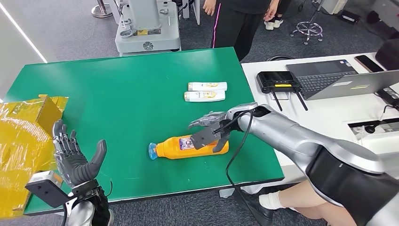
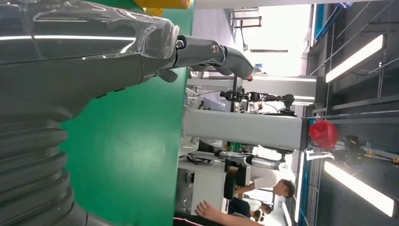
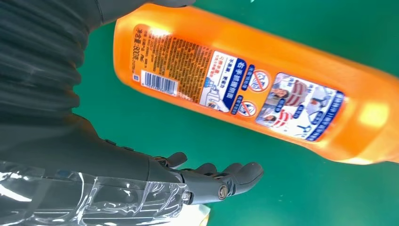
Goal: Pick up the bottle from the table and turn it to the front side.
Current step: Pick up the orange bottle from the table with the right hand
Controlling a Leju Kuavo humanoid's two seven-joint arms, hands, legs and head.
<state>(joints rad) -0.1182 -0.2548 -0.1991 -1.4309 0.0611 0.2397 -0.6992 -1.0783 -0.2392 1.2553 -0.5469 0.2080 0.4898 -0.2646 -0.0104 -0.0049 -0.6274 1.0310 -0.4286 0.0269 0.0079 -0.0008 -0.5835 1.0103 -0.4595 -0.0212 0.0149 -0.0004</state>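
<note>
An orange bottle (image 1: pixel 176 147) with a blue cap lies on its side on the green table (image 1: pixel 122 94), cap toward the left, its back label with a barcode facing up (image 3: pixel 235 89). My right hand (image 1: pixel 209 128) hovers just above the bottle's base end, fingers spread and holding nothing. In the right wrist view the fingers (image 3: pixel 221 181) stay clear of the bottle. My left hand (image 1: pixel 75 157) is raised at the table's near left edge, palm open and empty; its fingers (image 2: pixel 211 52) show in the left wrist view.
Two small white bottles (image 1: pixel 206 91) lie side by side behind the orange one. Yellow crinkled packaging (image 1: pixel 23 141) sits at the left edge. A white desk (image 1: pixel 320 113) with a laptop stands to the right. A person (image 1: pixel 240 19) stands beyond the table.
</note>
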